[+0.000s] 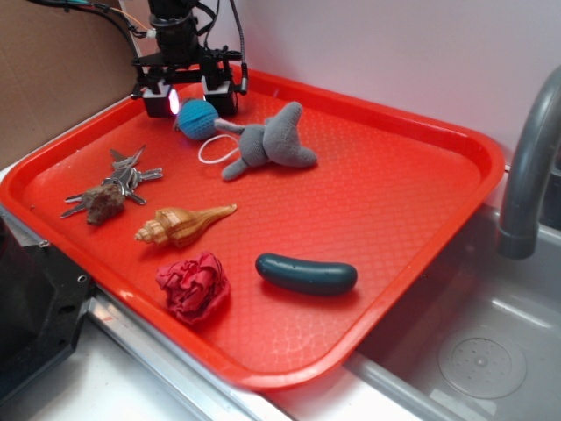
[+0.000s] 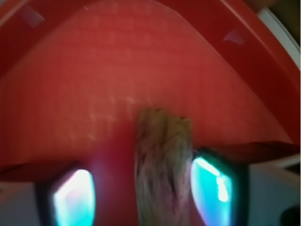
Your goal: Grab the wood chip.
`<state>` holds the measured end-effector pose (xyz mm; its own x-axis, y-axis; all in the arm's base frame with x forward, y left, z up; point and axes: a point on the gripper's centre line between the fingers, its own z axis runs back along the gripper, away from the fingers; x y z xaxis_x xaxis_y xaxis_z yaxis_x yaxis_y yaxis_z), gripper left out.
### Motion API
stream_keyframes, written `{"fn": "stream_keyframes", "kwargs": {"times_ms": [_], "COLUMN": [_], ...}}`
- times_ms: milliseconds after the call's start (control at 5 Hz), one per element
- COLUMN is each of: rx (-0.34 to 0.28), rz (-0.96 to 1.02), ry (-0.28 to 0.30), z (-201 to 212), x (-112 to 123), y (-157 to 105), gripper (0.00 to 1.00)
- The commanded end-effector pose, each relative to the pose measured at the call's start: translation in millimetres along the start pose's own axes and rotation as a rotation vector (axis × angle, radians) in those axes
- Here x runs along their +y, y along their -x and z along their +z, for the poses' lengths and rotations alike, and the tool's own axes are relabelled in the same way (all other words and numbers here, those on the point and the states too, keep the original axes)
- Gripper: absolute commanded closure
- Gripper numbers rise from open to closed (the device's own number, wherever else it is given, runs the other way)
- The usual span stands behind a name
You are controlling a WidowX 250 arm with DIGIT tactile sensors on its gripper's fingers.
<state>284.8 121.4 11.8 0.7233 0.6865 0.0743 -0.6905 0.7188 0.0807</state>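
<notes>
Item: wood chip [image 2: 163, 169], at the red tray's [image 1: 421, 210] far corner, between our gripper [image 2: 146, 193] fingers [image 2: 214, 188], which stand wide apart; its long axis runs along them, nearer the right finger.

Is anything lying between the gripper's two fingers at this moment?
Yes. In the wrist view the wood chip sits between the fingers of the gripper, close to the right one. The exterior view hides it.
</notes>
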Motion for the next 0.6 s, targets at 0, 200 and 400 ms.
{"fn": "stream_keyframes", "kwargs": {"times_ms": [0,200,400], "rx": [0.006,-0.107,-0.237], "rz": [-0.044,-0.136,-0.229], "ry": [0.057,0.038,0.126], "z": [2,53,103], "x": [15,12,7], "y": [6,23,62], "gripper": [1.0,1.0,1.0]}}
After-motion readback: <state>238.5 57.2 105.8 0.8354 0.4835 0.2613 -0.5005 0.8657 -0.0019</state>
